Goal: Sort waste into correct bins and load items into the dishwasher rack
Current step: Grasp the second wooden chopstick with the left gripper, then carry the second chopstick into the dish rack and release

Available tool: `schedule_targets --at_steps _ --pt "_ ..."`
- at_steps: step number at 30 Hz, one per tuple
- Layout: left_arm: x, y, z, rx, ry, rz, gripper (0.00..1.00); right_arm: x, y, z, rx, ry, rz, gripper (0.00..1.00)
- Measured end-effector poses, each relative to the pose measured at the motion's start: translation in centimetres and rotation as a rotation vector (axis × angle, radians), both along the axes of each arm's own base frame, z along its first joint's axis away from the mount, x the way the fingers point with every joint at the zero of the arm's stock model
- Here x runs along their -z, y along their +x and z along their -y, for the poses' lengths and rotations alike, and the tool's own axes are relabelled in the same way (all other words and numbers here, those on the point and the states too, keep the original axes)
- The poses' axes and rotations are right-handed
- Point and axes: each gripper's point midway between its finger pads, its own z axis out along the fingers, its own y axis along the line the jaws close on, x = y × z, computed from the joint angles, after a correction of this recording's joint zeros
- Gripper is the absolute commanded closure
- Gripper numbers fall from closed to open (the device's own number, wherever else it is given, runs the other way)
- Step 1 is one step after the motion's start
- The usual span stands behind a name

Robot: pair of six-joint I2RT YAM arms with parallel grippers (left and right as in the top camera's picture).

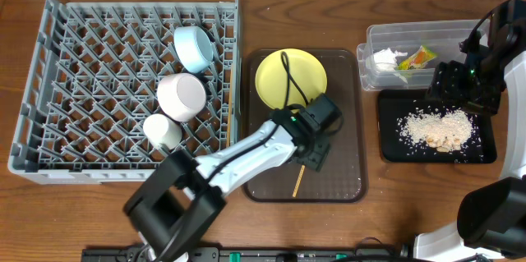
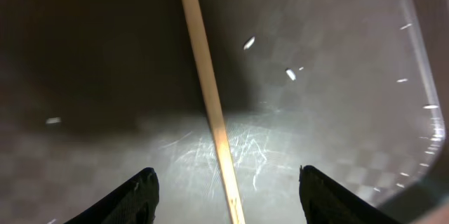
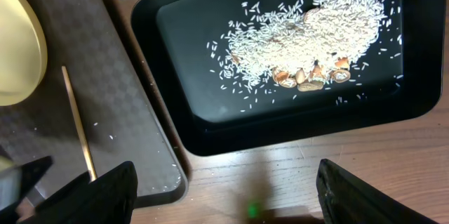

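On the checkered brown tray (image 2: 337, 126), our left gripper (image 2: 228, 182) straddles a slim pale wooden chopstick (image 2: 207, 83), fingers apart; our right gripper (image 3: 224, 196) gapes near the glossy black tray (image 3: 182, 27) of heaped rice (image 3: 309, 31).

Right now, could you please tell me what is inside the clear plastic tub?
Inside the clear tub lie crumpled white paper and a small yellow-orange-green wrapper. The right arm covers the tub's right end, so anything there cannot be seen.
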Motion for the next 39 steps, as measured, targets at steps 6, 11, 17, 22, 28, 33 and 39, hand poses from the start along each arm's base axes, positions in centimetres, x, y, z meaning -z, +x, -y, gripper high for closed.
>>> schedule_targets --at_steps 6,11,17,22,28,33,39 --pt "2.5 -0.3 -0.3 0.002 0.048 -0.036 0.5 0.0 0.0 0.0 0.0 0.0 0.001 0.2" --pt "2.7 -0.4 -0.3 -0.007 0.053 -0.043 0.81 0.0 0.0 0.0 0.0 0.0 0.0 0.2" --pt "2.8 -1.1 -0.2 0.009 0.063 -0.055 0.94 0.0 0.0 0.0 0.0 0.0 0.0 0.2" --pt "2.5 -2.2 -1.0 0.027 0.107 -0.084 0.94 0.0 0.0 0.0 0.0 0.0 0.0 0.2" --pt "-1.6 -2.4 -1.6 0.06 0.073 -0.033 0.94 0.0 0.0 0.0 0.0 0.0 -0.001 0.2" --pt "-9.0 1.5 -4.0 -0.032 -0.021 0.18 0.94 0.0 0.0 0.0 0.0 0.001 -0.002 0.2" --pt "-13.6 8.0 -11.5 -0.294 0.007 0.378 0.94 0.0 -0.1 0.0 0.0 0.001 -0.002 0.2"
